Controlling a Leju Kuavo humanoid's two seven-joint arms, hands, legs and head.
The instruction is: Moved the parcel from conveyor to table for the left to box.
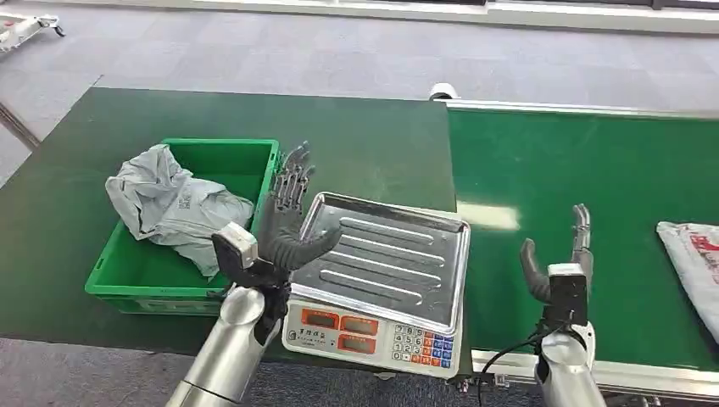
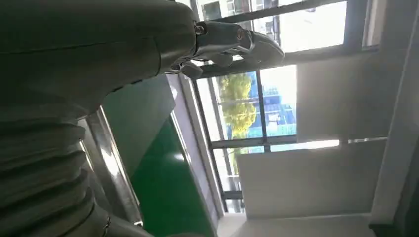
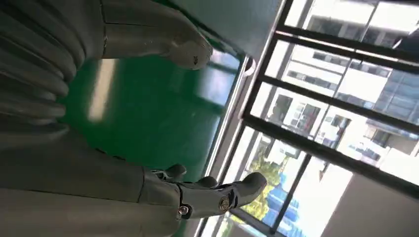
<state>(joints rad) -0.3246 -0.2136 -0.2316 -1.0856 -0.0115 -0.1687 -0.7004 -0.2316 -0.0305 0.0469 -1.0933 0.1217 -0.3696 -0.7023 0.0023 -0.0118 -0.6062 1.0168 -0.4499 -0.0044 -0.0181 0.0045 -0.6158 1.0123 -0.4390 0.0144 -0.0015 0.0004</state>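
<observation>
While crumpled grey parcel (image 1: 174,208) fills green plastic box (image 1: 246,161), hands move empty.

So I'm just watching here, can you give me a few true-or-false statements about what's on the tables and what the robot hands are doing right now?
1. A grey parcel lies in the green bin. True.
2. The left robot hand is gripping that parcel. False: it hovers open between the bin and the scale, holding nothing.
3. The scale's metal tray carries a parcel. False: the tray is bare.
4. Another parcel lies on the conveyor, at the picture's right edge. True.
5. The right robot hand is holding that parcel. False: it is open above the belt, apart from the parcel.
</observation>
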